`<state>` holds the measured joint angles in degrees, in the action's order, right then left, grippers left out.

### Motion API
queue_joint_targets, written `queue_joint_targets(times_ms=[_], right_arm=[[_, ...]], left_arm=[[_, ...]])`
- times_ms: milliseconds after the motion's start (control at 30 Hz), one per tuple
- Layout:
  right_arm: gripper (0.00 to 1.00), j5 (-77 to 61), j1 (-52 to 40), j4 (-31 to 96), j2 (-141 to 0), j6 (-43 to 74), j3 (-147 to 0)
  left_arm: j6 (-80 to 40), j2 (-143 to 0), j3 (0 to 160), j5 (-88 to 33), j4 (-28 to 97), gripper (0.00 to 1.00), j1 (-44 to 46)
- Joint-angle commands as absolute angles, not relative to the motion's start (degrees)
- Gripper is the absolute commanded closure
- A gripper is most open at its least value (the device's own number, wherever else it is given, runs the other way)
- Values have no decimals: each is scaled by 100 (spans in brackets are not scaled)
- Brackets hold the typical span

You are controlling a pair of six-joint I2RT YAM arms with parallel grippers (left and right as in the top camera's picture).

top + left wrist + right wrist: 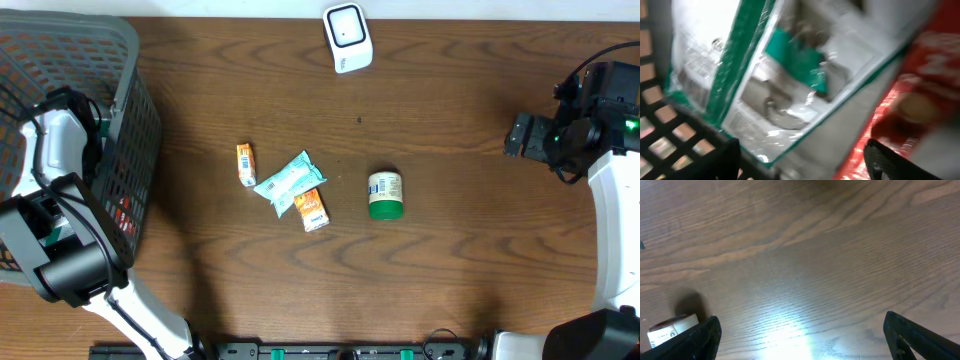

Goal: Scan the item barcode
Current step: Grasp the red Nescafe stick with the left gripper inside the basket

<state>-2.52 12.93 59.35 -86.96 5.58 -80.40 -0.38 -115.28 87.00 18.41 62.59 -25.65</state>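
A white barcode scanner (347,37) stands at the far middle of the table. Loose items lie mid-table: a small orange packet (246,163), a teal packet (290,180), an orange packet (313,209) and a green-lidded jar (385,194). My left arm (60,150) reaches down into the grey basket (140,110). There my left gripper (802,161) is open, just short of a white and green package (765,75) lying beside a red package (920,100); nothing sits between the jaws. My right gripper (805,340) is open over bare wood, with the jar (670,330) off to its left.
The basket's dark mesh (670,135) runs under the left fingers. The right arm (610,200) stands along the table's right edge, its gripper (517,135) pointing left. Bare wood lies between the jar and the right gripper.
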Motion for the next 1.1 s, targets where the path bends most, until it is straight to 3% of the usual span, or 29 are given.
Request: queue_joint_targets(times_ms=[0,67,300,600,833,1067], right_arm=[[1,-198,1293,5946,-8700,506,-8079],[1,-198,1293,5946,-8700,506,-8079],[1,-198,1293,5944,-8700,506,-8079],[1,-198,1293,5946,-8700,506,-8082],[1,-198,1293,5946,-8700,506,-8082],[1,-198,1293,5946,-8700,506,-8082]], left_arm=[[235,-11207,9098,1079,6265,16,-2532],[294,-11161,9168,814,6265,11,-2530],[390,-11159,8589,423,5981,10,-2526],[471,-11159,7693,886,5190,11,-2532],[471,-11153,7850,2246,5172,11,-2530],[666,-11153,7970,2318,5000,10,-2530]])
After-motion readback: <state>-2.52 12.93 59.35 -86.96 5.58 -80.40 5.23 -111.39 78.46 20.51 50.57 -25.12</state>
